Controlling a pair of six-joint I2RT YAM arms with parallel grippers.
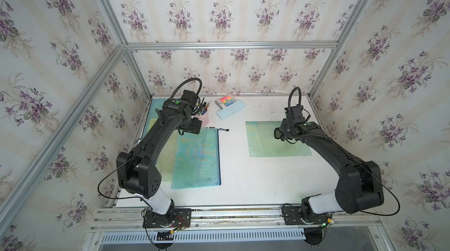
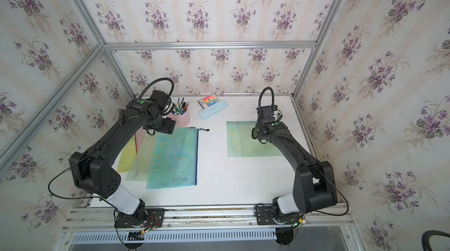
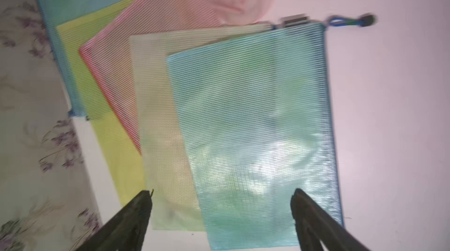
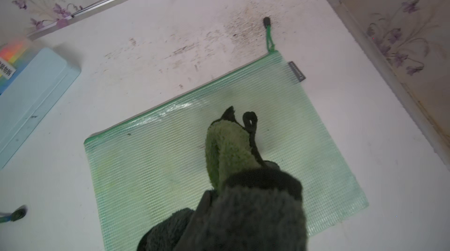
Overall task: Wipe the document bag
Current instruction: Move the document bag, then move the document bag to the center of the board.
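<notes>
A green mesh document bag [image 4: 158,164] lies flat on the right half of the table [image 1: 267,145] in both top views. My right gripper [image 1: 281,133] hovers over its right part, shut on a green and dark cloth [image 4: 229,149] that hangs down onto the bag and hides the jaws. On the left lies a fanned stack of bags with a blue mesh one [image 3: 255,128] on top. My left gripper [image 3: 221,192] stands open above that blue bag's lower part, nothing between its fingers.
Under the blue bag lie pale yellow, pink, yellow and blue bags. A pink pen cup [image 1: 204,115] stands behind the stack. A light blue case [image 1: 230,112] with a box of markers [image 1: 225,101] sits at the back. Papered walls close three sides.
</notes>
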